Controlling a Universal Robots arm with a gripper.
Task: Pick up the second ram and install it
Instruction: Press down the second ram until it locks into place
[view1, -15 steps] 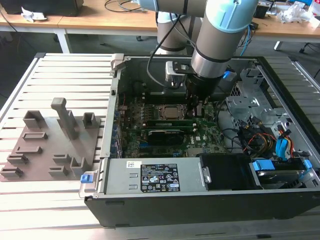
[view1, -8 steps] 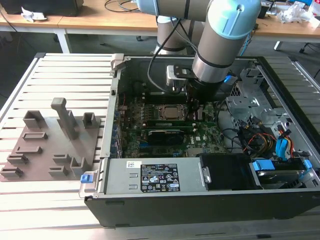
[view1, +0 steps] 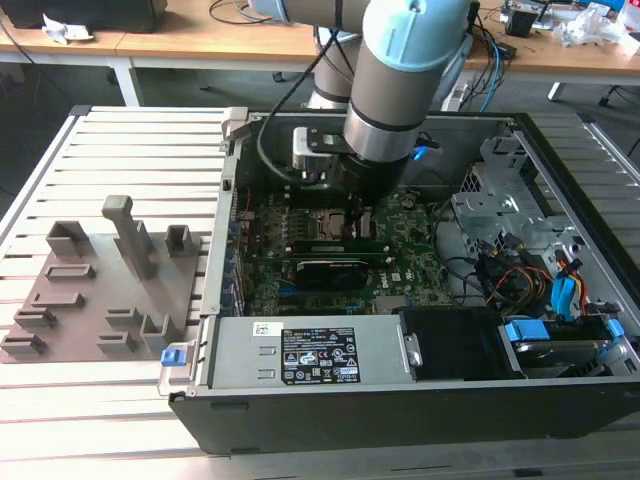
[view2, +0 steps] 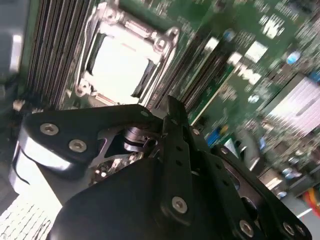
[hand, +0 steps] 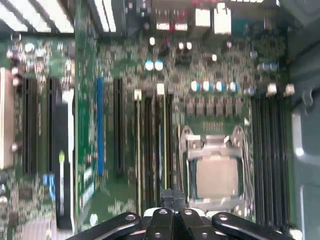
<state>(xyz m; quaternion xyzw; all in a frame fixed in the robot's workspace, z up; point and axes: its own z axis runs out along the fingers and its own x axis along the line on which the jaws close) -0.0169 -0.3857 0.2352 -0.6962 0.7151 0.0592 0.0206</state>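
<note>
Two narrow green sticks stand edge-up in the slots beside the processor socket (hand: 217, 175). The second ram (hand: 164, 145) is the one closer to the socket; in the exterior view it (view1: 340, 245) lies just under the arm's tool. My gripper (hand: 172, 196) hangs low over the near end of these slots, its two tips pressed together with no gap. I cannot tell whether the tips touch the stick's top edge. In the second wrist view the gripper (view2: 175, 117) sits beside the socket (view2: 120, 65) and a green stick with a white label (view2: 235, 75).
The open computer case (view1: 300, 355) walls in the motherboard (view1: 400, 265). A black card with a green edge (view1: 330, 268) stands just in front of the ram slots. Cables and a drive cage (view1: 520, 260) fill the exterior view's right. A grey holder fixture (view1: 110, 290) lies outside the case, at the exterior view's left.
</note>
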